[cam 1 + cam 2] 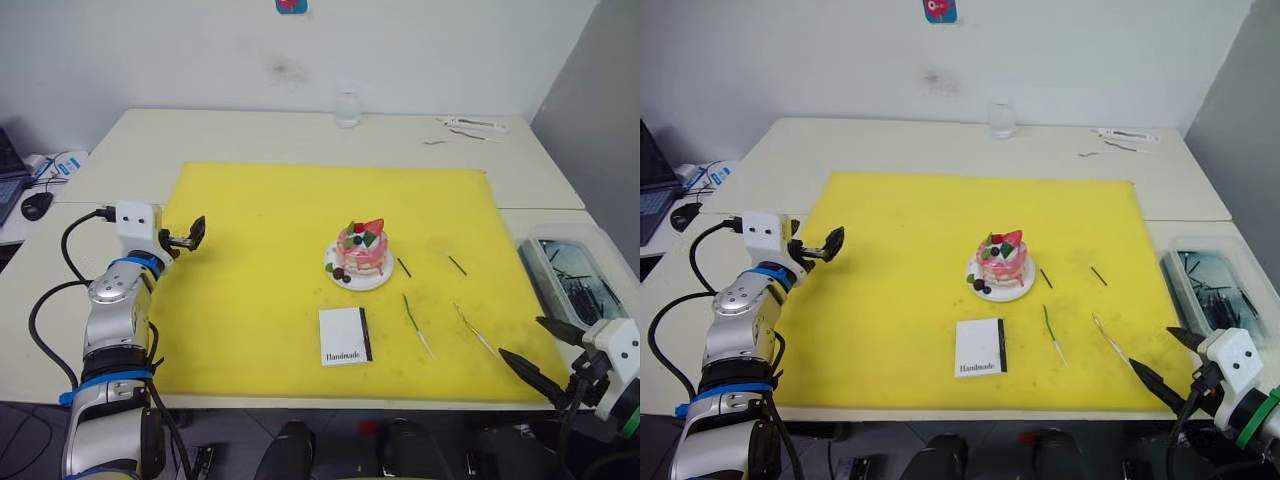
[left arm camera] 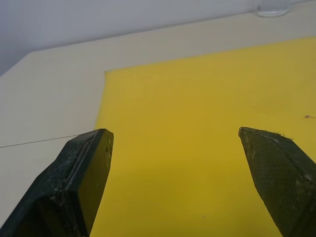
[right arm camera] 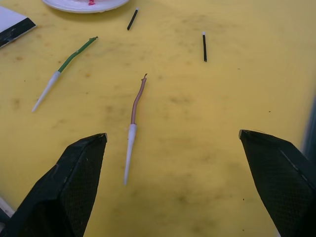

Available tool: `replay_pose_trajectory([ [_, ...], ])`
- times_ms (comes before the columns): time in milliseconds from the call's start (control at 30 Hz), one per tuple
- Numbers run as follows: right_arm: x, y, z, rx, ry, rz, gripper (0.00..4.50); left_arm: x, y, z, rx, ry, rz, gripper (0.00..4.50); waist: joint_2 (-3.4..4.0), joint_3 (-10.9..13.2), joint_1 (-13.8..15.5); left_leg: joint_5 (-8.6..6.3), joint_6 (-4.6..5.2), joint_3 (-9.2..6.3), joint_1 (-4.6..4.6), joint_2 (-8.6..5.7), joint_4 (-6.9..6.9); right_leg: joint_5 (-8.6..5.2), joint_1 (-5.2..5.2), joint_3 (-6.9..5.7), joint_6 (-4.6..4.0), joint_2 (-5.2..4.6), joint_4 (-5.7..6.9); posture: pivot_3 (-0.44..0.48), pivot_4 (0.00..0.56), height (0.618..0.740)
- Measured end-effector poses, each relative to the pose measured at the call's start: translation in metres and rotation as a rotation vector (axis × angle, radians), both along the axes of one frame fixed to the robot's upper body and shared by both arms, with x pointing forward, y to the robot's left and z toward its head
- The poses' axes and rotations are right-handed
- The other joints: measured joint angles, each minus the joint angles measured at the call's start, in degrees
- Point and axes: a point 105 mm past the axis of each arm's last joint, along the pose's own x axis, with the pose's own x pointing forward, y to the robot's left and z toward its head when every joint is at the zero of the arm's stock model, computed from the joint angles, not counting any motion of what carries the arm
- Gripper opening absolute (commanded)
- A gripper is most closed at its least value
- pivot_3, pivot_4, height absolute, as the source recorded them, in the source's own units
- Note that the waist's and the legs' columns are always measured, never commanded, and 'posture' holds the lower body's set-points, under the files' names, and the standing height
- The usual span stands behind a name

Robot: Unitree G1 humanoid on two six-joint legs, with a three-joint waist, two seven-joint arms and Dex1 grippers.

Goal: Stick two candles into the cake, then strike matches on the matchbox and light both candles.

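Observation:
The pink-and-white cake (image 1: 361, 250) stands on its small white plate (image 1: 375, 281) in the middle of the yellow mat (image 1: 260, 300). In front of it lies the white matchbox (image 1: 345, 336). To the right of the box lie the green candle (image 1: 415, 322) and the golden candle (image 1: 474, 330), both flat on the mat. Two short dark matches (image 1: 403, 267) (image 1: 457, 265) lie right of the plate. My right gripper (image 1: 522, 338) hovers open at the mat's front right corner, just short of the golden candle (image 3: 134, 118). At the mat's left edge, my left gripper (image 1: 192, 235) is open and empty.
A glass (image 1: 347, 105) stands at the table's back edge, with small tools (image 1: 475, 125) at the back right. A clear plastic box (image 1: 570, 270) sits off the mat on the right. A computer mouse (image 1: 37, 205) lies far left.

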Motion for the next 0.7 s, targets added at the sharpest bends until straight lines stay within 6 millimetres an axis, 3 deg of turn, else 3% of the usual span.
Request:
replay_pose_trajectory([
  [333,-0.007,-0.001,-0.005,-0.001,0.031,-0.003,4.49,0.002,-0.019,0.009,0.001,0.005,-0.160,4.50,-0.02,0.0,-0.1,-0.02,0.02,0.49,0.14,0.07,-0.22,0.01,-0.20,0.53,0.04,0.05,-0.02,0.000,0.150,0.740],
  [600,-0.012,0.009,-0.002,-0.006,0.033,0.043,4.49,-0.013,-0.035,0.049,0.079,-0.014,-0.397,4.50,-0.01,0.0,-0.2,-0.02,0.02,0.59,0.16,0.10,-0.24,0.01,-0.21,0.63,0.03,0.08,-0.03,0.000,0.150,0.740],
  [700,-0.013,0.016,-0.002,-0.003,0.038,0.066,4.49,-0.022,-0.054,0.060,0.106,-0.002,-0.552,4.50,-0.02,0.0,-0.2,-0.02,0.02,0.59,0.16,0.11,-0.25,0.00,-0.22,0.62,0.03,0.09,-0.03,0.000,0.150,0.740],
])
